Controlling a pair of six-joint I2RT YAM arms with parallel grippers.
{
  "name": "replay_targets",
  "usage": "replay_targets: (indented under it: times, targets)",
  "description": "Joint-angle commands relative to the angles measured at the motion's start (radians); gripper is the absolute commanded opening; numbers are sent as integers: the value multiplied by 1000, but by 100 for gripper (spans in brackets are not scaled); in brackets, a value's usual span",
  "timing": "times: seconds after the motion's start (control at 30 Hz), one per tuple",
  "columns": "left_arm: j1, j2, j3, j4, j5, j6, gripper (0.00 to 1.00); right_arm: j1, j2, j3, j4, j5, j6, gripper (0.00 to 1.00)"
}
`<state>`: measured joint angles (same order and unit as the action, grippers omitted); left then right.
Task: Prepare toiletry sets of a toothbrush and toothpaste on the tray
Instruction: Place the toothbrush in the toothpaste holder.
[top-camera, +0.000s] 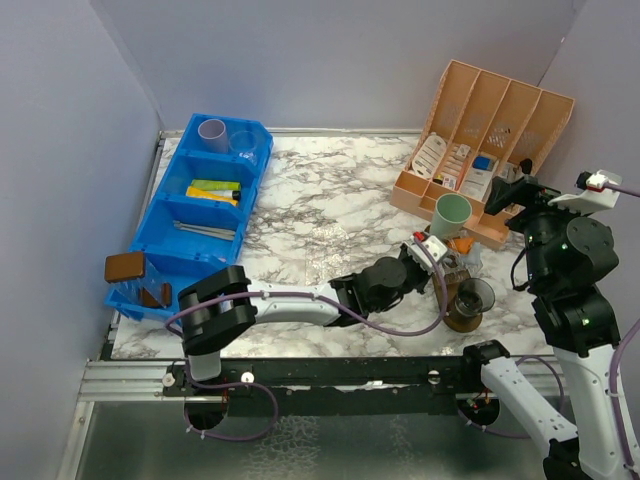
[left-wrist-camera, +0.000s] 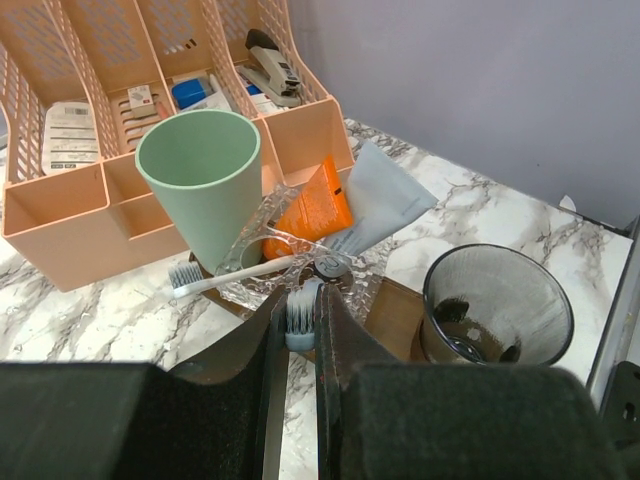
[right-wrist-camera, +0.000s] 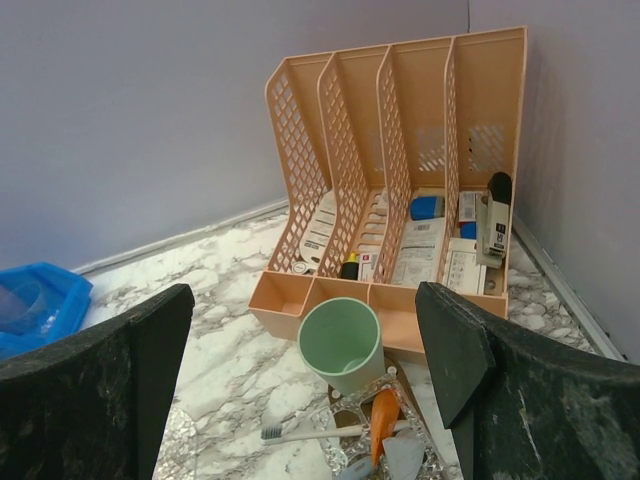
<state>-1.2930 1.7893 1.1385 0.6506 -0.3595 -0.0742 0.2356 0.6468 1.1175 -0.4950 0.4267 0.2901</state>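
Smoky cup looked like my target: left claw was clamped on a toothbrush near the tray, next prob. needing a swing right & drop-in.

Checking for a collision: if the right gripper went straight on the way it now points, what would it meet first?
Probably the peach organizer or the wall behind it, ahead of the open right gripper; depth is unclear.
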Motion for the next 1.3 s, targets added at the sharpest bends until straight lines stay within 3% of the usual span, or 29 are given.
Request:
replay_targets:
  times: [0.0, 1.27]
  targets:
    - [12, 26, 43, 46, 32, -20, 0, 8, -1, -5, 37, 26, -14, 94]
    - [54, 177, 164, 6, 82, -54, 0, 11, 12, -40, 69, 32, -23, 94]
